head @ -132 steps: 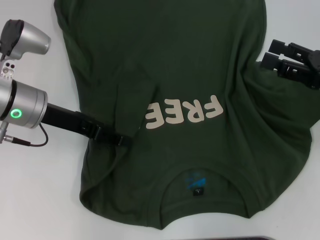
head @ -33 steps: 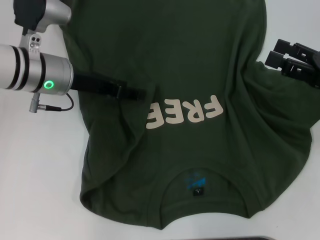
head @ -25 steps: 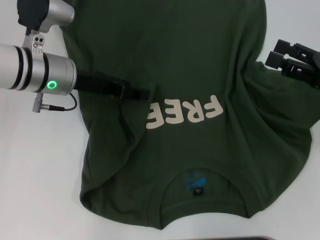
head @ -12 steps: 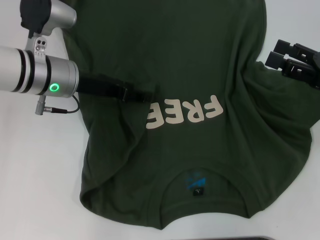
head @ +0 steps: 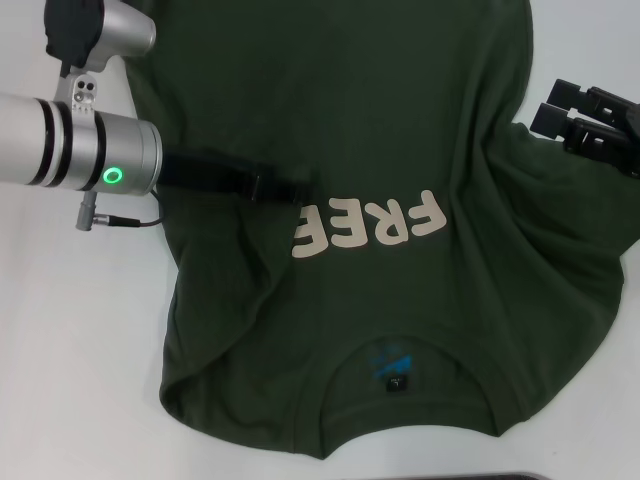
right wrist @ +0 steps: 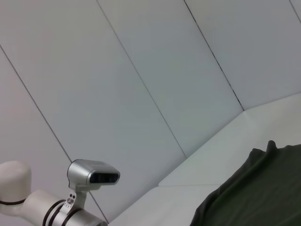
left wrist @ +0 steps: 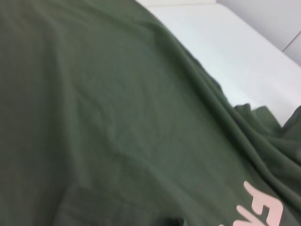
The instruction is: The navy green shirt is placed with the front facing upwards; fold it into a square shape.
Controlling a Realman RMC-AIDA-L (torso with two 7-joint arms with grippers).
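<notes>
With the shirt (head: pixel 370 230) spread across the worktop's middle and the left end effector (head: pixel 290 188) low over its chest (apart or together can't be told), the folded-in sleeve could easily get dragged loose and bunched up.

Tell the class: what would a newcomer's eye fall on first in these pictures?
First, the navy green shirt covering most of the white table, its cream FREE lettering at the middle. Next, the left gripper reaching over the shirt beside that lettering, while the right gripper sits at the shirt's right edge.
</notes>
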